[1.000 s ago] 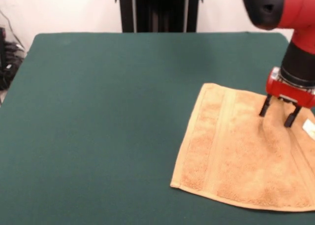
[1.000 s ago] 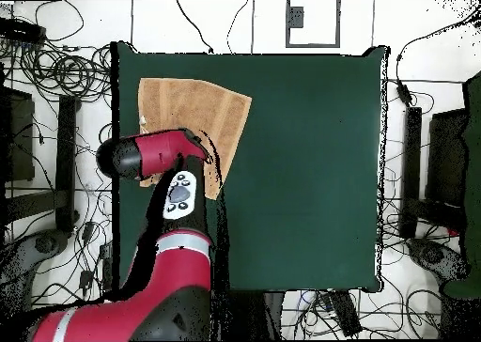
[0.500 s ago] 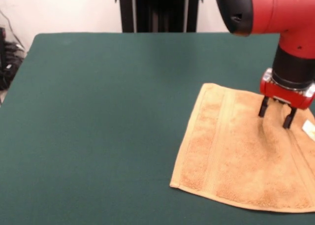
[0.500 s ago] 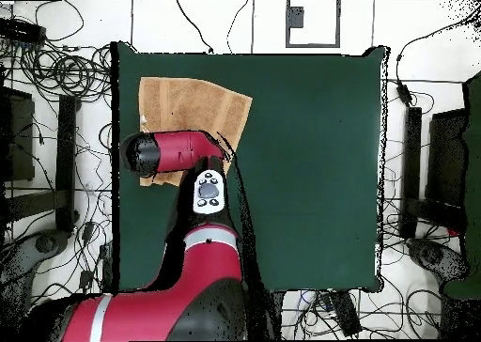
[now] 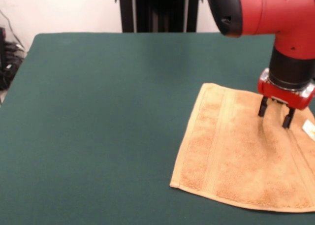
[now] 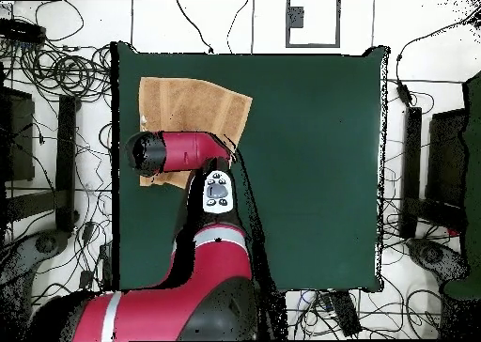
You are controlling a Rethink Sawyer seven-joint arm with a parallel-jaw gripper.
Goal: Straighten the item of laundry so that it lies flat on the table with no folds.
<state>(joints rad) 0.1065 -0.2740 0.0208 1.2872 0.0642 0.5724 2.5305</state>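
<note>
Since a second ago the arm's red upper link has swung across the front view toward the table's middle, while the gripper (image 5: 274,119) has shifted only slightly and the towel (image 5: 236,156) lies as it did. Both dark fingers (image 5: 262,108) are spread apart with nothing between them, tips down at or just above the terry near the towel's far edge; whether they touch the cloth I cannot tell.

This looks like the end of a smoothing step or the start of a fresh grasp. Next, the fingers would need to close on an edge or corner and draw it outward.

Tan-orange and fluffy, the towel sits near one corner of the green table (image 5: 98,116), mostly flat, its woven band showing and a white tag (image 5: 309,128) beside the gripper. One edge runs slanted, hinting at a remaining fold.
</note>
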